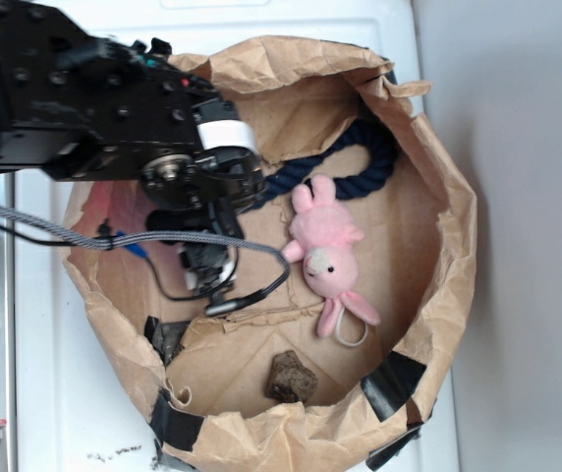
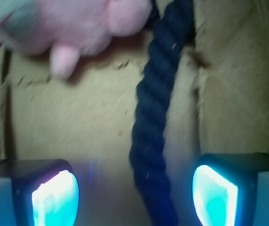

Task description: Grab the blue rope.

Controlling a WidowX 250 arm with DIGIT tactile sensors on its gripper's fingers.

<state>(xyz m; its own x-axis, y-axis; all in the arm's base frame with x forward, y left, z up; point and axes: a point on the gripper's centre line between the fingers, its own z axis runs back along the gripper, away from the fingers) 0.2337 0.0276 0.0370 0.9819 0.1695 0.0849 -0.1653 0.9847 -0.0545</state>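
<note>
Approach step, grasp not yet made. Blue rope lying on the cardboard floor of the paper bag nest, curving from the upper right wall down and leftward under the arm; in the exterior view, visible loop just above the pink plush bunny and touching its feet. From the wrist view, rope running lengthwise up the frame, passing between the 2 fingers, nearer the right one than the left, with clear floor on both sides. Tool open wide, jaws apart and gripping nothing, not touching the rope as far as can be told. Bunny at the upper left of the wrist view, apart from the fingers, close beside the rope further along.

Judged next: lower straight down until the pads flank the rope, shift slightly toward the right so the strand sits centred, then close. Worth watching: height above the floor hard to read from these views, so descent too shallow would pinch only the top of the twist and let it roll out. Brown lump near the lower wall and grey braided cable draped across the arm both well clear of the grasp line.
</note>
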